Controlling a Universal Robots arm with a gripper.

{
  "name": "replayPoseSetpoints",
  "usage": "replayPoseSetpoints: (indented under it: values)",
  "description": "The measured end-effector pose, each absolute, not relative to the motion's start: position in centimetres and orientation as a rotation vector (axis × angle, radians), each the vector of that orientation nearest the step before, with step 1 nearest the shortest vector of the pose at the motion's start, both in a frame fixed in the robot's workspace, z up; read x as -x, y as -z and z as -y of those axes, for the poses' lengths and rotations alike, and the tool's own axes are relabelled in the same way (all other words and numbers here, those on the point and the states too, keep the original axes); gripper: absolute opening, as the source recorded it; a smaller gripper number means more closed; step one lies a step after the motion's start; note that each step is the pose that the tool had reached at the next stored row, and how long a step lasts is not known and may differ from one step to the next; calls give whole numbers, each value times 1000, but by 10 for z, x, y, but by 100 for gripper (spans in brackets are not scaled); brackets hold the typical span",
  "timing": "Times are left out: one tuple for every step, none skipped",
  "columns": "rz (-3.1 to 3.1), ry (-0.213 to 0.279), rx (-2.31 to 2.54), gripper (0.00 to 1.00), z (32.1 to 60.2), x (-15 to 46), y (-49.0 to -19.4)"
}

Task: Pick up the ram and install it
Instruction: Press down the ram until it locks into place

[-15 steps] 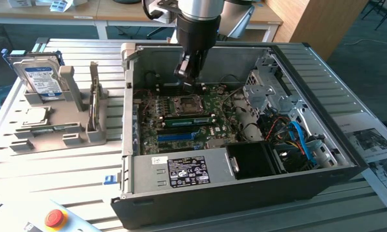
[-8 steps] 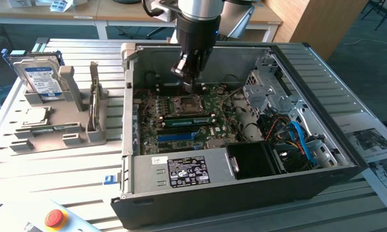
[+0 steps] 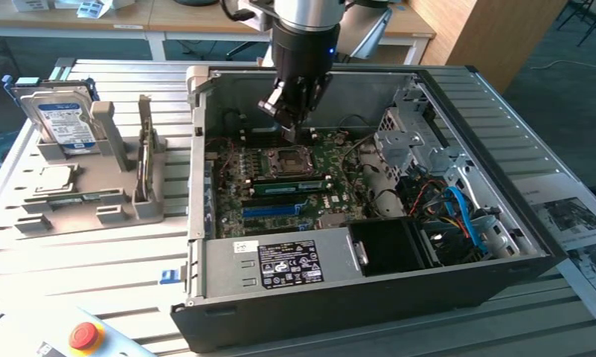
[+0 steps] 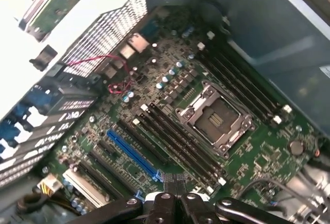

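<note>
Ram (image 3: 289,186) seated in motherboard (image 3: 323,160) slot; gripper (image 3: 295,126) clenched empty, arm vertical above.

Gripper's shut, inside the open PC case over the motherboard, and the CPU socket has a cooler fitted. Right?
Not quite. The CPU socket is bare, with no cooler on it, as the wrist view shows. The rest holds: the gripper is shut, inside the open PC case over the motherboard.
</note>
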State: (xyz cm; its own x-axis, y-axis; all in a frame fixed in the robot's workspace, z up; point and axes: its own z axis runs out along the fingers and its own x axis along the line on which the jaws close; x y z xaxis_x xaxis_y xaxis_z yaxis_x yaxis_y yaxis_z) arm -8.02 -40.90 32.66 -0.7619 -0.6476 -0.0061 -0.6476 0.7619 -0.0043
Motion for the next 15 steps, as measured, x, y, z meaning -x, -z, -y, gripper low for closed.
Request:
replayPoseSetpoints:
  values:
    - [-2952, 3, 1055, 10, 409, 80, -327]
    - [-2961, 3, 1028, 10, 409, 80, -327]
    - [-2969, 3, 1004, 10, 409, 80, -327]
    - [-2978, 3, 979, 10, 409, 80, -327]
    - [-2986, 3, 953, 10, 409, 80, -327]
    - [-2995, 4, 926, 10, 409, 80, -327]
    - [-3003, 4, 899, 10, 409, 80, -327]
    - [-3012, 4, 869, 10, 409, 80, -327]
    - [-3019, 4, 842, 10, 409, 80, -327]
    - [-3027, 4, 816, 10, 409, 80, -327]
    - [-3034, 4, 789, 10, 409, 80, -327]
    - [-3041, 4, 761, 10, 409, 80, -327]
    - [-3048, 4, 734, 10, 409, 80, -327]
    - [-3055, 4, 704, 10, 409, 80, -327]
    - [-3061, 4, 677, 10, 409, 80, -327]
